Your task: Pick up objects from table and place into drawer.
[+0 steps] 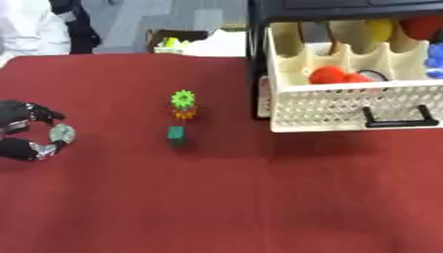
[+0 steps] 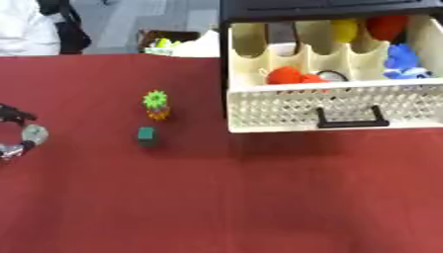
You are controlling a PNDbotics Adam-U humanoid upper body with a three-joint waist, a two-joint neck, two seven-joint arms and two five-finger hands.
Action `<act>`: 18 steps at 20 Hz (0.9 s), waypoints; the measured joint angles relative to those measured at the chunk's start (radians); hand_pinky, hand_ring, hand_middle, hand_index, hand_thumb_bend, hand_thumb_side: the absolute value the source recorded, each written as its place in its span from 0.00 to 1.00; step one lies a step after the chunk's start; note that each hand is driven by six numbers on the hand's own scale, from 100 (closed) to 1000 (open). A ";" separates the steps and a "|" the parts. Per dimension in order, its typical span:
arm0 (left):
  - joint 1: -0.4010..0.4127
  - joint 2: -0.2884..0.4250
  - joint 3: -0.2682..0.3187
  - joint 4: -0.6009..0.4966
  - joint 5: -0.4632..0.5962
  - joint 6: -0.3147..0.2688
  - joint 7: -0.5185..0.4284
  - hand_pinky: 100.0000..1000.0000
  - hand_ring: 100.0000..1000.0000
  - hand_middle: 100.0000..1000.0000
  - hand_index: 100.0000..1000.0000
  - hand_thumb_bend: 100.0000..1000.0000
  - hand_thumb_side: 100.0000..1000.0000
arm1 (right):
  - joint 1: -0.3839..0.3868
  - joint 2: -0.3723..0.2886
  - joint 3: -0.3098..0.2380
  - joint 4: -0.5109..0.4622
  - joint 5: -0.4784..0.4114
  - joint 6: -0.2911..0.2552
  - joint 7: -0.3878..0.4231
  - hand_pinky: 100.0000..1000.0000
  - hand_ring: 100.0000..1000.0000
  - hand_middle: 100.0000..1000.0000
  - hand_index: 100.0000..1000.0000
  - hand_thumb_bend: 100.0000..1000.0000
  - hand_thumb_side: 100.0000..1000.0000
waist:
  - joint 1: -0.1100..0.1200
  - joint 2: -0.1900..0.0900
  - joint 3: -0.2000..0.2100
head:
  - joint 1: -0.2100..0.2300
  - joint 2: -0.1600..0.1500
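On the red surface (image 1: 225,197) lie three small things: one green gear (image 1: 183,98), one orange gear (image 1: 184,113) touching it, and one dark green block (image 1: 176,135). One cream drawer (image 2: 333,106) stands open, holding two red things (image 2: 290,75), one yellow thing (image 2: 344,29), one blue thing (image 2: 401,62) and one more red thing (image 2: 387,25) at the back. One robot hand (image 1: 30,136) shows.

Left hand at the table's edge, toys and open drawer beyond it

The left hand (image 1: 30,131) lay on the red table (image 1: 216,197), fingers curled around a pale, roundish object (image 1: 62,132). Well to its right sat a green block (image 1: 176,135), a green-and-orange gear toy (image 1: 183,104) just behind that, and farther right the open white drawer (image 1: 346,106) holding red pieces.
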 measured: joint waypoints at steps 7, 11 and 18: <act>-0.013 -0.003 0.005 0.022 -0.069 0.020 0.025 0.72 0.78 0.68 0.94 0.19 0.81 | 0.000 0.007 0.000 0.000 0.005 0.005 0.000 0.59 0.67 0.55 0.76 0.00 1.00 | 0.003 0.006 -0.008 | 0.006 -0.002; -0.016 -0.017 0.005 0.034 -0.092 0.014 0.025 0.72 0.78 0.69 0.94 0.20 0.83 | 0.000 0.008 -0.003 0.000 0.007 0.006 0.000 0.59 0.67 0.55 0.76 0.00 1.00 | 0.005 0.010 -0.013 | 0.009 -0.002; -0.024 -0.019 0.005 0.043 -0.097 0.001 0.016 0.71 0.77 0.67 0.93 0.19 0.83 | 0.000 0.017 -0.006 0.000 0.012 0.012 -0.003 0.59 0.67 0.55 0.76 0.00 1.00 | 0.007 0.013 -0.014 | 0.011 -0.004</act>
